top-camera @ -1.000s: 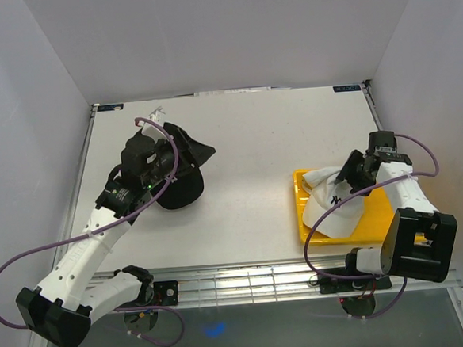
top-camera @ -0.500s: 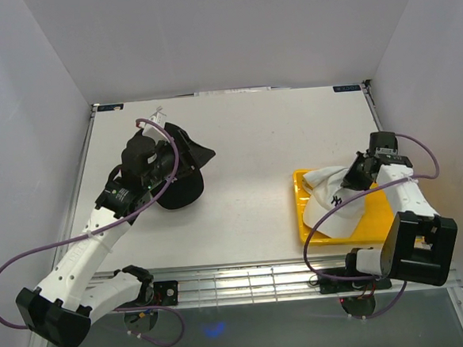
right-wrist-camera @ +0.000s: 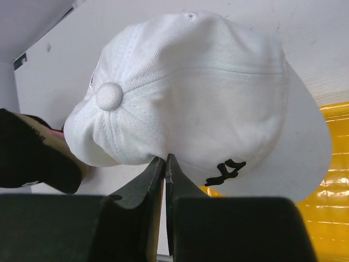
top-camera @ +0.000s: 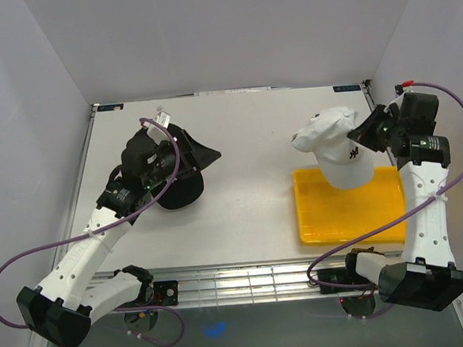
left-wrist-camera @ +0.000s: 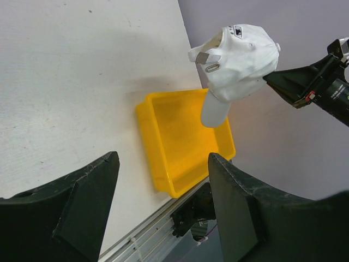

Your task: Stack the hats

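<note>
My right gripper (top-camera: 362,138) (right-wrist-camera: 165,158) is shut on the crown fabric of the white hat (top-camera: 337,149) (right-wrist-camera: 196,93), which carries a dark logo. The hat hangs in the air over the far edge of the yellow tray (top-camera: 349,213). The left wrist view shows that hat (left-wrist-camera: 234,60) dangling brim down from the right gripper (left-wrist-camera: 272,79). At the left of the table lies the black hat (top-camera: 187,194). My left gripper (top-camera: 179,165) (left-wrist-camera: 163,164) hovers over it, open, with nothing between its fingers. In the right wrist view a dark hat (right-wrist-camera: 32,158) shows a tan edge at far left.
The yellow tray (left-wrist-camera: 185,147) (right-wrist-camera: 332,180) has nothing in it and sits near the table's front right edge. White walls close in the table at the back and on both sides. A metal rail (top-camera: 247,280) runs along the near edge.
My right gripper has shut on the white hat and lifted it out of the yellow tray, up and toward the back. The left arm has barely moved.
</note>
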You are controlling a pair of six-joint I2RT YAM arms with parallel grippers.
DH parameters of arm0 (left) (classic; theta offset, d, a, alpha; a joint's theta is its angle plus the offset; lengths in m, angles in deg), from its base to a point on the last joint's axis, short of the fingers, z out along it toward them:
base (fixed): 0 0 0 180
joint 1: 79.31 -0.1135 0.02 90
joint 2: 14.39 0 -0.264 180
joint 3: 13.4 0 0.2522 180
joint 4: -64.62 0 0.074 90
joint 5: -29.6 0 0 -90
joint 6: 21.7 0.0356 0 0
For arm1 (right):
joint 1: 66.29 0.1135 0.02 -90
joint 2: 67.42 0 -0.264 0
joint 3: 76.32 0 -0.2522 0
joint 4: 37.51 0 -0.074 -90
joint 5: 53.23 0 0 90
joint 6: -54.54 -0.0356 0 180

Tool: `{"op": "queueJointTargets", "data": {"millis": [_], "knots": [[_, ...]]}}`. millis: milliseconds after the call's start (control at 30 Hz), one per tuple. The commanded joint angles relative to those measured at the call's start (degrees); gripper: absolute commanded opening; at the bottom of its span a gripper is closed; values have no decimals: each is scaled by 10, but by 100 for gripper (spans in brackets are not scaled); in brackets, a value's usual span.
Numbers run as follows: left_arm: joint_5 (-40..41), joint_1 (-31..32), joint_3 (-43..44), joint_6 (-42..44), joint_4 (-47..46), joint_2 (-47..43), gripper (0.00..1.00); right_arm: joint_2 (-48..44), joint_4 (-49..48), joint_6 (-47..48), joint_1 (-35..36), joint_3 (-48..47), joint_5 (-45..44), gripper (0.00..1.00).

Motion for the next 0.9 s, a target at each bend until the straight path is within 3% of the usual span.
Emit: {"op": "queueJointTargets", "data": {"millis": [0,233,400,867], "knots": [[-53,2,-20,-23,-57,-3,77,-1,22,-20,-3,-33,85,8],[-100,13,-55,-57,-150,7,77,6,-13,-65,32,-44,145,8],[-93,19,-55,-69,-165,4,78,28,-38,-122,138,-87,82,8],[-93,61,-115,-68,-272,29,79,116,-110,-239,293,-214,36,8]]}}
